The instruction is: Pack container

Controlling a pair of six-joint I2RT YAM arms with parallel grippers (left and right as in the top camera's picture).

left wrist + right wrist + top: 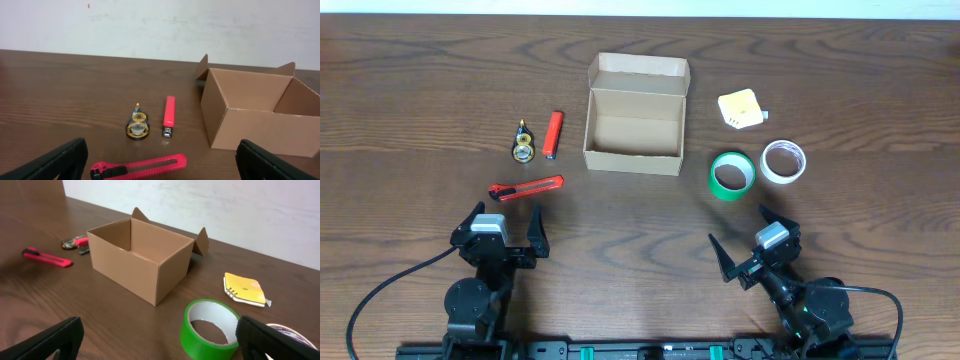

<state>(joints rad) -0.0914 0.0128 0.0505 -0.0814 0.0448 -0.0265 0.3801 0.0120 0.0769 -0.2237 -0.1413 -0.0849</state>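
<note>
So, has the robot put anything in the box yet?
Not yet. The box is open and empty, so nothing is done. Nothing is in hand either: the left gripper and right gripper are both open and holding nothing. Still to pack: the red cutter, red stapler and little tape dispenser left of the box, and the green tape, white tape and yellow notepad on its right.

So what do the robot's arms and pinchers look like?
Both arms are black. The left gripper and right gripper each have two pointed black fingers and a silver-grey block on top. A thin black cable loops out from near each gripper.
</note>
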